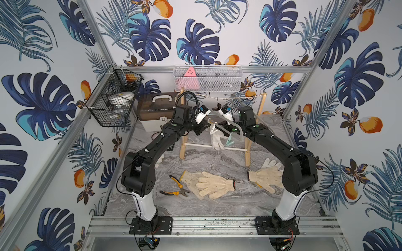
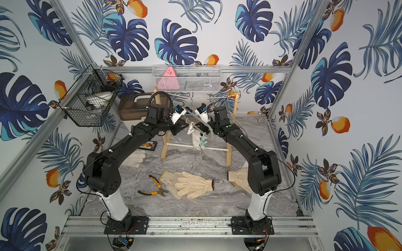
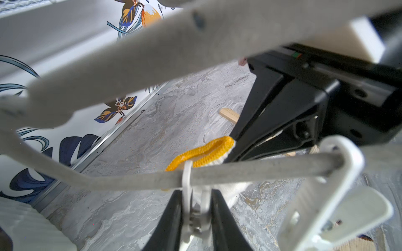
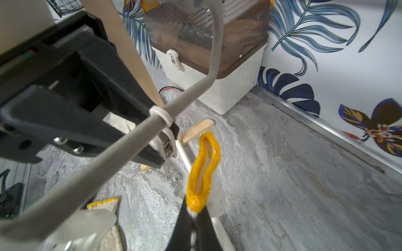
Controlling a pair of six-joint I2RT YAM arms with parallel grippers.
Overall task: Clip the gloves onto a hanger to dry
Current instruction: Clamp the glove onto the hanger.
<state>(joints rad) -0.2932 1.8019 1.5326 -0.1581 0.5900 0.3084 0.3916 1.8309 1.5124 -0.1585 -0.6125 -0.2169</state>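
While the fingers of the right gripper (image 4: 194, 211) were pinched together on the yellow cuff (image 4: 192, 184) of a cream glove (image 1: 217, 140), those of the left gripper (image 3: 195, 193) were clamped on a white clip (image 3: 187, 176) looped around the bar of the grey hanger (image 3: 250, 171). The cuff hung near that clip; contact between them could not be told. The glove dangled above the marble table (image 1: 217, 208), before the wooden rack (image 1: 182, 150). On the table lay other gloves (image 1: 215, 184), flat, some overlapping.

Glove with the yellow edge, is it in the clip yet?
Not yet. The right gripper pinches the glove's yellow edge, which hangs apart from the white clip that the left gripper holds.
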